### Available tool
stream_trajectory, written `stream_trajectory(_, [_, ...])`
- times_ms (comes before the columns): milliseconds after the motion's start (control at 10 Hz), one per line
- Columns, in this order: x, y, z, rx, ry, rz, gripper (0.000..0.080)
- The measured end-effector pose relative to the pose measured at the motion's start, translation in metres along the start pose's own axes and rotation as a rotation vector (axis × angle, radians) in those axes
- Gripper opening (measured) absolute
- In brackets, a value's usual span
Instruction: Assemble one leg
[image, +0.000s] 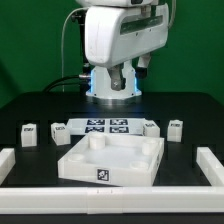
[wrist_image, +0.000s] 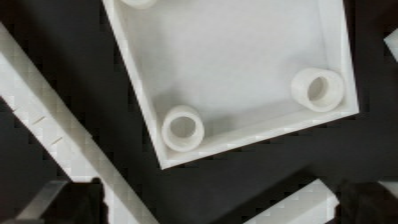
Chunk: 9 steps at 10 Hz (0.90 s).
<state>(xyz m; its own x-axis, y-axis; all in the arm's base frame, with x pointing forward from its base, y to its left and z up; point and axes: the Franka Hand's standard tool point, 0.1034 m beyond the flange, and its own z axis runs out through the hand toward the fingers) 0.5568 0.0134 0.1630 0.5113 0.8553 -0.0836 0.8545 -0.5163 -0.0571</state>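
Four small white legs with tags stand on the table behind the tray: two at the exterior view's left (image: 28, 133) (image: 57, 130) and two at its right (image: 150, 128) (image: 176, 127). The big white square tray (image: 110, 160) lies in front of them. My gripper (image: 124, 74) hangs high above the table near the tray, touching no part. In the wrist view the gripper (wrist_image: 217, 206) is open and empty, and its dark fingertips (wrist_image: 63, 200) show at the frame's edge. The tray (wrist_image: 231, 60) with two round corner sockets lies far below. Part of a leg shows at the wrist view's right edge.
The marker board (image: 105, 126) lies between the two pairs of legs. White rails border the work area at the exterior view's left (image: 10, 165), right (image: 212, 165) and front (image: 110, 198). A rail (wrist_image: 54, 130) also crosses the wrist view beside the tray.
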Motion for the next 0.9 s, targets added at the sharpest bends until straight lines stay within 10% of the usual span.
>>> stream_trajectory(900, [-0.0019,-0.0025,0.0004,0.028,-0.021,-0.019,0.0650])
